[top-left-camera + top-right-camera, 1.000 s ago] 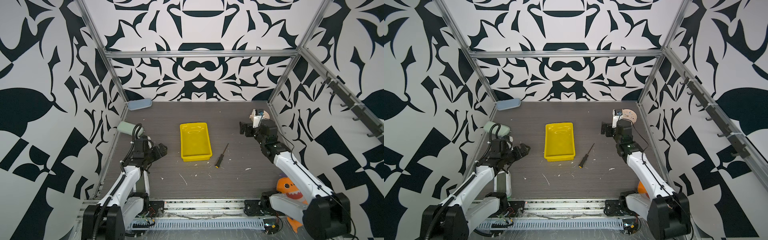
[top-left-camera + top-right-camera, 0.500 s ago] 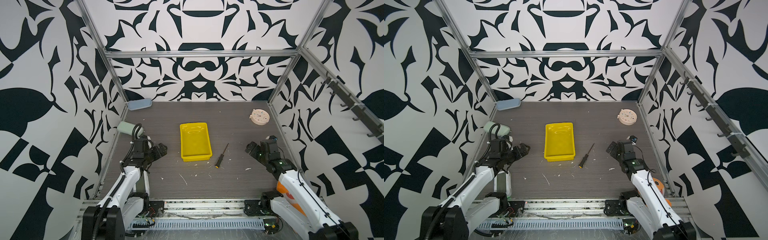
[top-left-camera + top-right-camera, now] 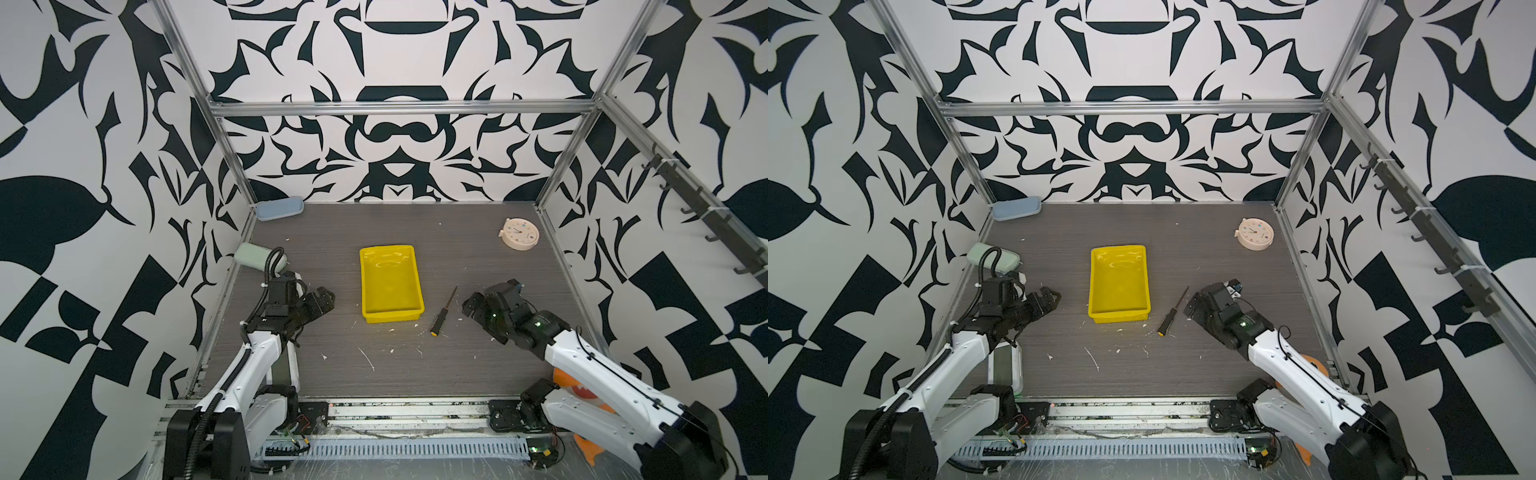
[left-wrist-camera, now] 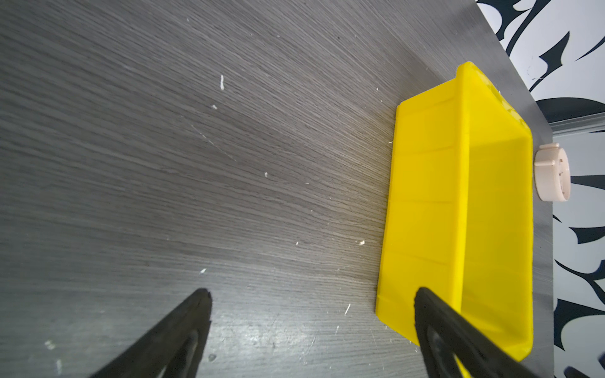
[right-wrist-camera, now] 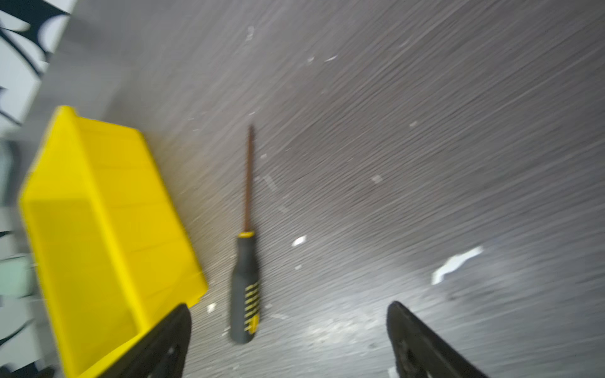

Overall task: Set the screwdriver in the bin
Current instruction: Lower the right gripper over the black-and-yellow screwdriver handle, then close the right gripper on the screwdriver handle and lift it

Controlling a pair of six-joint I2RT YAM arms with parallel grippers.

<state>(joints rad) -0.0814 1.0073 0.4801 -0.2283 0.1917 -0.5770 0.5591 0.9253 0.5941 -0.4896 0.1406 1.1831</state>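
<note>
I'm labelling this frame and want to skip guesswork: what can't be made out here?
Screwdriver tip: motion blur in the right wrist view; too small in both top views.
Clock time: too small in a top view; edge-on in the left wrist view.
Orange toy: mostly hidden behind the right arm in both top views.
Pale green object: crossed by the left arm's cable in both top views.

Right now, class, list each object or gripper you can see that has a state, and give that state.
screwdriver, lying flat on the table beside the bin, not gripped.
bin, upright, empty.
left gripper, open, holding nothing.
right gripper, open, empty, close to the screwdriver.
blue case, closed, in the far corner.
</note>
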